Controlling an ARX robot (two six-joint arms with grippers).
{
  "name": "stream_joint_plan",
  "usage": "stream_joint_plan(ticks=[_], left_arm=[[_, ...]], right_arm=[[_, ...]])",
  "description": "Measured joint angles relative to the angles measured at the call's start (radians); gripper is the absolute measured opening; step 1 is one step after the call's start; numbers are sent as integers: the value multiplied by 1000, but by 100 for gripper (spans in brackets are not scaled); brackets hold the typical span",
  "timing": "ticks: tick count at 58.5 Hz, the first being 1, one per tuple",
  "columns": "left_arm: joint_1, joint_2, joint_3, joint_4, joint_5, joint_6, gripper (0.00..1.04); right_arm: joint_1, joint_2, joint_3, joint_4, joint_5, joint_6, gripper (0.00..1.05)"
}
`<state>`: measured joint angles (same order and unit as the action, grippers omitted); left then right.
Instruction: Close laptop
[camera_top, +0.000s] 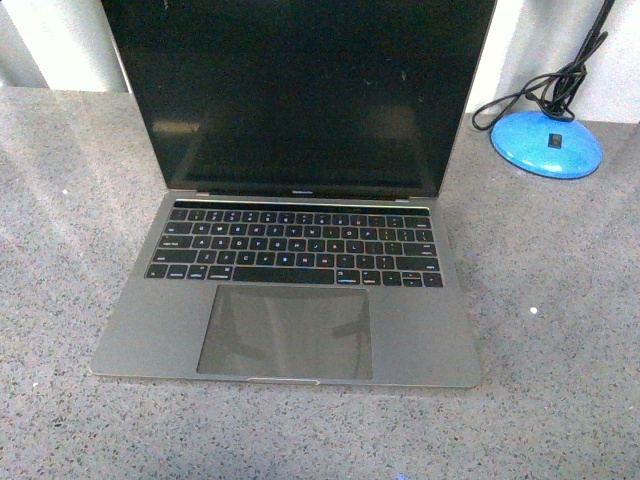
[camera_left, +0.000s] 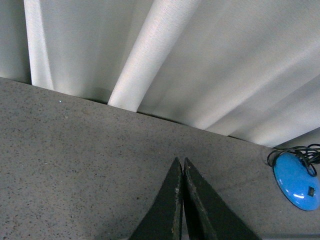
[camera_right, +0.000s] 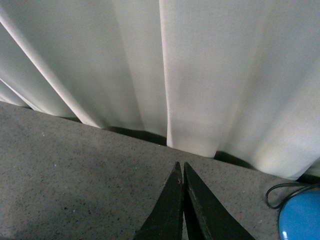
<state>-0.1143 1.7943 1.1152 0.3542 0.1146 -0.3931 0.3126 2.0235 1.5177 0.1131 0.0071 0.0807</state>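
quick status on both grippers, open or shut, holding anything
Left gripper: shut, fingers pressed together, holding nothing.
Right gripper: shut, fingers pressed together, holding nothing.

The laptop is showing a space-grey body. Its screen is appearing glossy black, its keyboard is showing black keys with white legends, and its trackpad is reading darker grey. The bench is presenting grey with fine dark and light speckles. At the far right, a disc base is showing bright blue, its cable black. The curtain is appearing off-white. The left end effector and right end effector are showing black.
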Motion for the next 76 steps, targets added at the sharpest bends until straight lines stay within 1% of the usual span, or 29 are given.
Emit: stream_joint_plan(ticks=[12,29,52,76], left_arm=[[-18,-2,-8,2,10,-23,4],[-25,9,-13,6,1,-24,4],[-36,68,66,-21,-18,27,4],[-38,55,61,-54,-20,55,4]], right_arm=[[3,-10,-42,9,-5,55,1],[5,-19,-68,18,-10,90,1],[9,-20,-68,18,-33,171,1],[9,-58,-152,30,-18,243,1]])
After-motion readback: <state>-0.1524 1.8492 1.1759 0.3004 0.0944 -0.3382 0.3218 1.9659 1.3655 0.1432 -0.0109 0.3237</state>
